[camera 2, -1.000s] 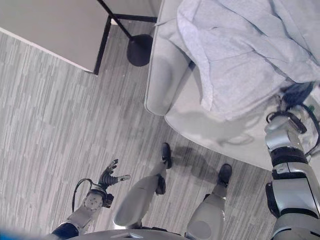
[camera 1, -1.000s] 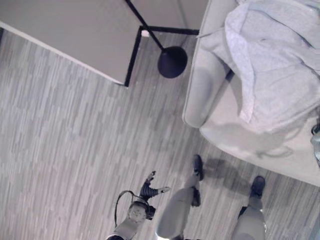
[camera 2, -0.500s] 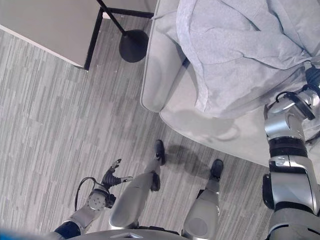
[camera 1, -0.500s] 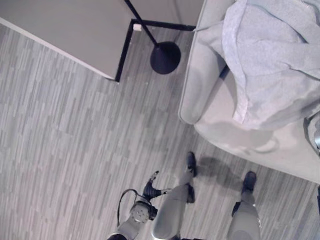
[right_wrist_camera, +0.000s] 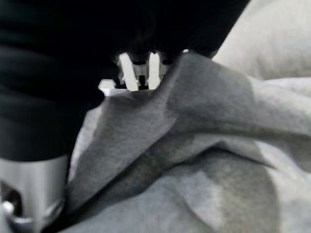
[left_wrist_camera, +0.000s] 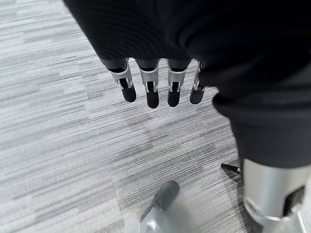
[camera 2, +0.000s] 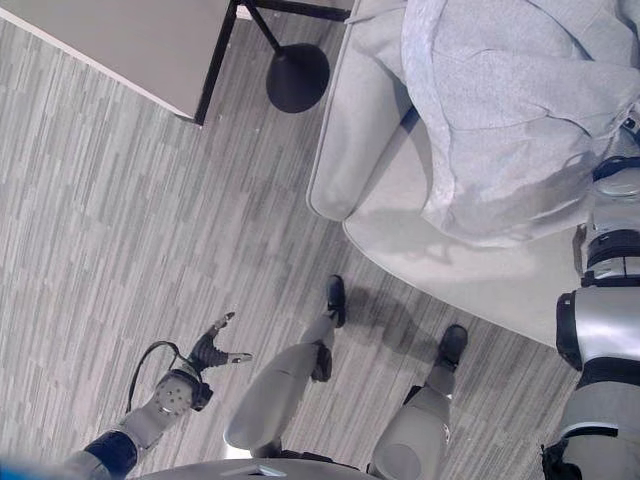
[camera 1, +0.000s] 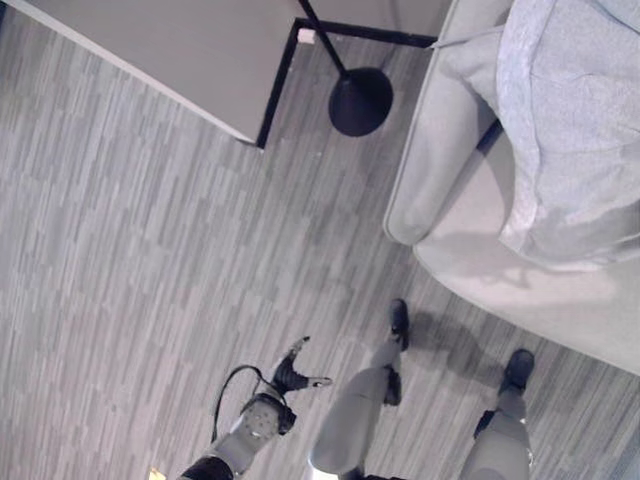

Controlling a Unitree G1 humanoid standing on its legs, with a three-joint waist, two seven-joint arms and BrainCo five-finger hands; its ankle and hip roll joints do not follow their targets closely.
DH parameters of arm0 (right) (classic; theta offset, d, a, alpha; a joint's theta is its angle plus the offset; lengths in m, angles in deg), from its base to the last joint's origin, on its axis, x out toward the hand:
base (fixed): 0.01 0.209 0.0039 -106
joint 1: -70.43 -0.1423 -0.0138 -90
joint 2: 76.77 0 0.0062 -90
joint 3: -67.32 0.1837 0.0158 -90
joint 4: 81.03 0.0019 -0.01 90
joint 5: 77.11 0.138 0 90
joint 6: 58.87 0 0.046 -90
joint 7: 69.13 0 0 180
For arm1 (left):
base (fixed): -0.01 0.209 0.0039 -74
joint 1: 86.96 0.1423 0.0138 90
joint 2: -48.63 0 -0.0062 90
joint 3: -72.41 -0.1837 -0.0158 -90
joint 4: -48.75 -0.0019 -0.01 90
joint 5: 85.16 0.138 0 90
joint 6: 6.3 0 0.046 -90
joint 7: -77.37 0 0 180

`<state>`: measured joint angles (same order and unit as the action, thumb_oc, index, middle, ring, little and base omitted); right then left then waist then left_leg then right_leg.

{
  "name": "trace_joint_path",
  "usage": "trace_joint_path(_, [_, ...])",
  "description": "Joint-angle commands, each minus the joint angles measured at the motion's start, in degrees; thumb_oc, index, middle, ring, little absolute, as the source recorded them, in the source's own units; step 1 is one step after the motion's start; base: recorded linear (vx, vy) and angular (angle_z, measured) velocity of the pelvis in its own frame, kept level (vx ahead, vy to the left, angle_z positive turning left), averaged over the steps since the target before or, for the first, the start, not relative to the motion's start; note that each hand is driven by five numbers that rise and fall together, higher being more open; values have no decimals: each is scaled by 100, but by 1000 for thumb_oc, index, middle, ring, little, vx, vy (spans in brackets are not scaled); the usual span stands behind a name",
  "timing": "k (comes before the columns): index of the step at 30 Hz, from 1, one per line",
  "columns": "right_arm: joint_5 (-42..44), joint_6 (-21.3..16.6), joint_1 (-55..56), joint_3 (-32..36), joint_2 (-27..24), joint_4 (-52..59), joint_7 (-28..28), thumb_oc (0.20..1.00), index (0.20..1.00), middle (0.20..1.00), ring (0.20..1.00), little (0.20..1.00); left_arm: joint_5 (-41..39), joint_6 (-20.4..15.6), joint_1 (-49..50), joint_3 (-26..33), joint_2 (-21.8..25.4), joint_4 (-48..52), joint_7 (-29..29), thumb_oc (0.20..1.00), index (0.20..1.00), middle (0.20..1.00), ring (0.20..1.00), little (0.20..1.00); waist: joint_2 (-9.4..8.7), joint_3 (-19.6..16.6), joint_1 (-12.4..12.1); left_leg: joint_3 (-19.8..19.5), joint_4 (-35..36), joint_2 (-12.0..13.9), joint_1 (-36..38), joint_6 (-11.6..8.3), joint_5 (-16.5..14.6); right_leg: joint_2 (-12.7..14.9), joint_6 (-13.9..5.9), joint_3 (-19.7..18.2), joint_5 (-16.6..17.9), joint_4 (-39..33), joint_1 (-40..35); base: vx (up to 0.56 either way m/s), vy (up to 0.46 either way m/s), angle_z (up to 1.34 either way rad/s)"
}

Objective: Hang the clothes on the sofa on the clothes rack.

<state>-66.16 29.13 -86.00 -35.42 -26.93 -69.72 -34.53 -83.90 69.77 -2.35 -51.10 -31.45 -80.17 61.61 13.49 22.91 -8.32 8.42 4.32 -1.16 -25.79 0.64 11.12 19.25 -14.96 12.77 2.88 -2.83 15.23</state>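
Apparently right robot hand grips soft, creased grey garment.

- Head stereo pair: looks steeply down; both eyes share sofa and floor.
- Left wrist camera: close, facing floor.
- Right wrist camera: very close against grey garment.

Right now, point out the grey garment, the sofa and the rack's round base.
grey garment (camera 2: 500, 110), right eye view, middle of the cloth.
sofa (camera 2: 350, 130), right eye view, its armrest.
round base (camera 1: 361, 102), left eye view, centre of the dark disc.
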Motion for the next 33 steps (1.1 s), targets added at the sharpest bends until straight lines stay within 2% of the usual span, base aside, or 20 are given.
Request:
trace_joint_path(1, [717, -121, -294, -598, -537, 198, -655, 200, 200, 200, 200, 200, 155, -162, 21, -56, 198, 147, -27, 1000, 1000, 1000, 1000, 1000, -86, -204, -147, -240, 38, 390, -624, -727, 32, 135, 223, -22, 114, 405, 632, 71, -13, 5])
trace_joint_path(2, [722, -124, -300, -608, -540, 190, -663, 200, 200, 200, 200, 200, 154, -158, 23, -58, 197, 148, -25, 1000, 1000, 1000, 1000, 1000, -112, -241, -147, -285, 50, 382, -577, -777, -80, 139, 191, -70, 17, 391, 584, -14, 8, 4])
trace_joint_path(3, [981, -162, -268, -597, -496, 191, -827, 200, 200, 200, 200, 200, 174, -123, 31, -28, 218, 171, -22, 1000, 1000, 1000, 1000, 1000, -138, -208, -126, -279, 55, 396, -604, -788, -61, 116, 197, -82, 14, 381, 602, -19, 1, 4])
trace_joint_path(4, [956, -144, -226, -628, -426, 123, -883, 200, 200, 200, 200, 200, 187, -102, 22, -20, 206, 148, -16, 1000, 1000, 1000, 1000, 1000, -126, -163, -120, -227, 50, 421, -648, -739, 51, 103, 235, -31, 107, 392, 652, -98, 19, 2])
trace_joint_path(6, [866, -128, -180, -680, -342, 58, -890, 200, 200, 200, 200, 200, 224, -88, 9, -13, 199, 128, -21, 1000, 1000, 1000, 1000, 1000, -161, -180, -102, -269, 56, 423, -585, -789, -61, 91, 212, -83, 5, 380, 592, -6, -6, -2])
trace_joint_path(8, [815, -132, -4, -616, -137, 81, -875, 200, 200, 200, 200, 200, 300, -78, -9, 1, 182, 102, -69, 1000, 1000, 1000, 1000, 1000, -161, -130, -73, -225, 55, 454, -606, -734, 52, 52, 260, -43, 108, 368, 603, -52, -9, -5])
trace_joint_path(12, [627, -121, 524, -312, 389, 212, -621, 200, 200, 200, 200, 200, 376, -20, -22, 38, 107, 28, -137, 1000, 1000, 1000, 1000, 1000, -229, -110, 28, -217, 67, 499, -447, -745, 26, -7, 280, -13, 95, 330, 436, -15, -19, -3])
trace_joint_path(16, [632, -140, 889, -98, 680, 436, -495, 200, 200, 200, 200, 200, 378, 41, -35, 100, 0, -113, -176, 1000, 1000, 1000, 1000, 1000, -324, -119, 114, -203, 68, 545, -325, -758, 4, -40, 296, 8, 97, 296, 299, -4, -13, -2])
trace_joint_path(18, [526, -199, 1260, 56, 1008, 1092, -281, 200, 200, 200, 200, 200, 323, 115, -1, 254, -148, -271, -182, 1000, 1000, 1000, 1000, 1000, -469, -184, 218, -190, 68, 625, -161, -763, -27, -96, 323, 23, 80, 278, 146, 1, -40, -5])
trace_joint_path(19, [520, -189, 1284, 73, 1015, 1115, -272, 200, 200, 200, 200, 200, 323, 114, 3, 251, -142, -271, -182, 1000, 1000, 1000, 1000, 1000, -474, -181, 217, -191, 68, 624, -153, -763, -28, -95, 323, 25, 80, 274, 134, 8, -31, -8])
trace_joint_path(21, [473, -296, 1820, 421, 1372, 2315, 90, 200, 200, 200, 200, 200, 274, 231, 72, 439, -254, -358, -199, 1000, 1000, 1000, 1000, 1000, -630, -279, 333, -156, 68, 720, 84, -770, -66, -162, 356, 45, 43, 234, -104, 29, -41, -10])
trace_joint_path(26, [-25, -311, 2611, 845, 1772, 4027, 376, 200, 200, 200, 200, 200, 311, 394, 218, 720, -315, -305, -89, 1000, 1000, 1000, 1000, 1000, -917, -572, 410, -135, 68, 864, 540, -752, -152, -256, 401, 118, -15, 123, -612, 60, -59, -7])
trace_joint_path(29, [-138, -346, 2812, 1036, 1839, 4470, 452, 200, 200, 200, 200, 200, 393, 440, 300, 783, -288, -273, -33, 1000, 1000, 1000, 1000, 1000, -1026, -726, 418, -140, 68, 924, 744, -755, -201, -285, 412, 159, -62, 83, -843, 67, -41, -6])
trace_joint_path(31, [-165, -393, 3052, 1205, 1960, 4983, 483, 200, 200, 200, 200, 200, 478, 525, 433, 878, -232, -140, 99, 1000, 1000, 1000, 1000, 1000, -1167, -966, 418, -109, 68, 991, 1023, -768, -294, -312, 420, 209, -135, 43, -1149, 66, -36, -1])
trace_joint_path(33, [-177, -395, 3106, 1238, 2026, 5156, 471, 200, 200, 200, 200, 200, 492, 558, 490, 909, -225, -108, 150, 1000, 1000, 1000, 1000, 1000, -1216, -1042, 404, -111, 68, 1013, 1103, -769, -313, -325, 428, 242, -150, 21, -1259, 59, -37, 2])
